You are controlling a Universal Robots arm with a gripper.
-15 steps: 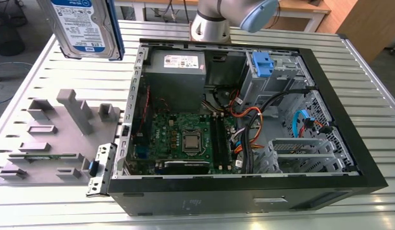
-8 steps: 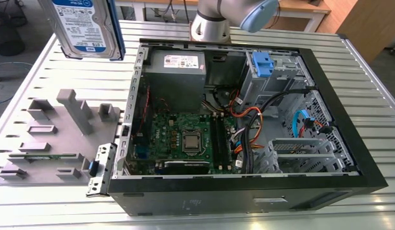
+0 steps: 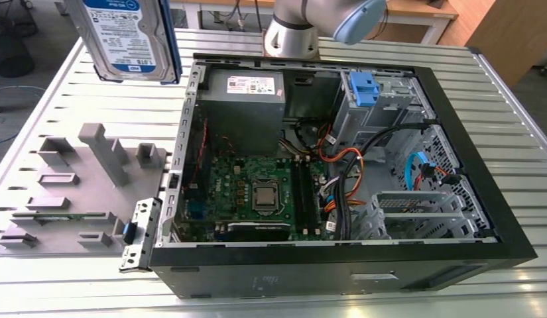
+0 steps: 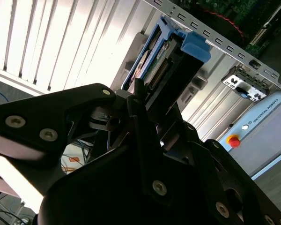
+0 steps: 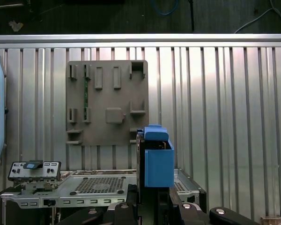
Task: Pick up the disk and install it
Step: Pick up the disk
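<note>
You see the disk [image 3: 132, 36] held aloft at the exterior view's left, clear of the slatted surface [image 3: 69, 278]; in both wrist views the jaws are closed tight on one end of it. The grey parts tray [image 3: 74, 192] lies left of the open computer case [image 3: 344, 260].

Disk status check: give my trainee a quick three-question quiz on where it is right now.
1. True or false: the disk already sits inside the open computer case.
2. In the exterior view, the disk is: A) off the case's left side, raised over the table; B) off the case's right side; C) lying flat inside the case.
3. Fill in: in the second wrist view the gripper is ___ on the disk.
Key: 1 false; 2 A; 3 shut.
</note>
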